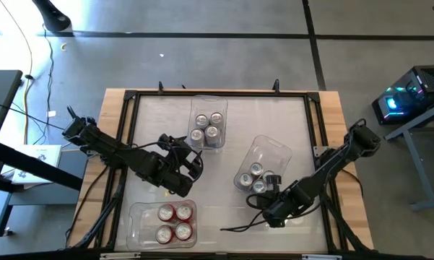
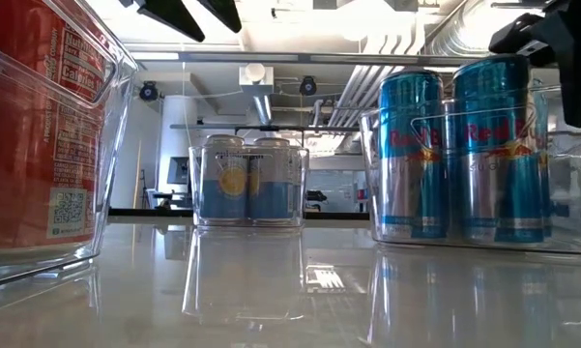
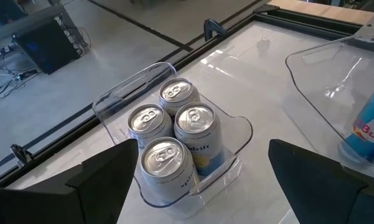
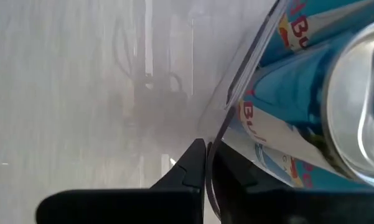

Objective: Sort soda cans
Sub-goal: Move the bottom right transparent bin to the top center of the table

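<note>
Near the worktop's front right, the right gripper [image 1: 268,182] pinches the clear bin's [image 1: 278,150] thin rim; left gripper [image 1: 195,162] hangs released mid-table, beside the silver cans [image 1: 209,127]

1. The surface [image 1: 159,130] is showing a glossy, smooth white top, mirroring the bins, with a bare wood border [image 1: 115,115] along its edges.
2. The bins [image 3: 233,134] are looking like clear, shiny plastic.
3. The soda cans [image 3: 196,121] are gleaming as metal, with brushed silver tops and glossy printed bodies.
4. The left hand [image 3: 199,180] is showing matt dark fingers [image 3: 102,180].
</note>
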